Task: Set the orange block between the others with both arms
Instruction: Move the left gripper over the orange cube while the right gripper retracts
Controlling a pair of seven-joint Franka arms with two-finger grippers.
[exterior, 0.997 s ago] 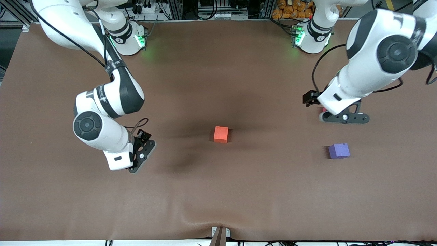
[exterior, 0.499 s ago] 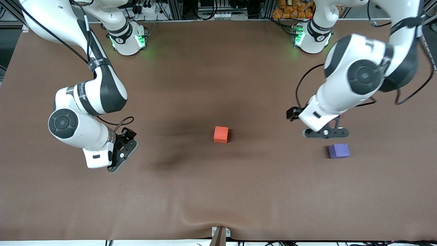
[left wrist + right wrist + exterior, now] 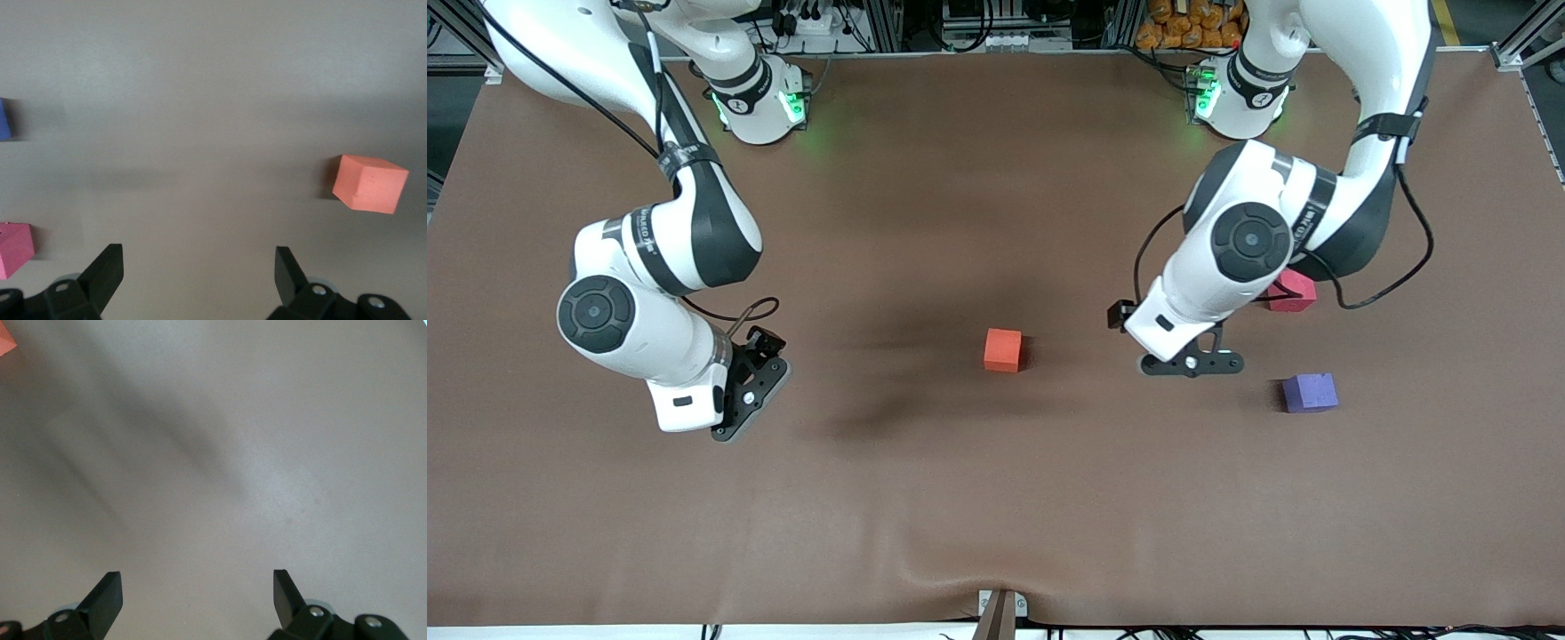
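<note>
The small bright orange matte foam cube [image 3: 1003, 349] rests on the brown table cover [image 3: 996, 498] near the table's middle, untouched; the left gripper [image 3: 1190, 364] hangs over bare cover between this orange cube and the blue-purple foam cube [image 3: 1310, 392], its two black fingers [image 3: 107, 270] spread wide and grasping nothing; in the left wrist view the orange cube [image 3: 370, 183] lies well apart from the fingertips, off to one side of the gap, not between them. The pinkish-red foam cube [image 3: 1292, 290] sits partly hidden under the left arm [image 3: 1249, 240], farther from the front camera than the blue-purple cube. The right gripper [image 3: 749, 400] hangs over bare cover toward the right arm's end of the table, well apart from the orange cube; its fingers [image 3: 107, 593] are likewise released and empty. Lettering on the right arm's [image 3: 649, 267] wrist band is too small to read.
</note>
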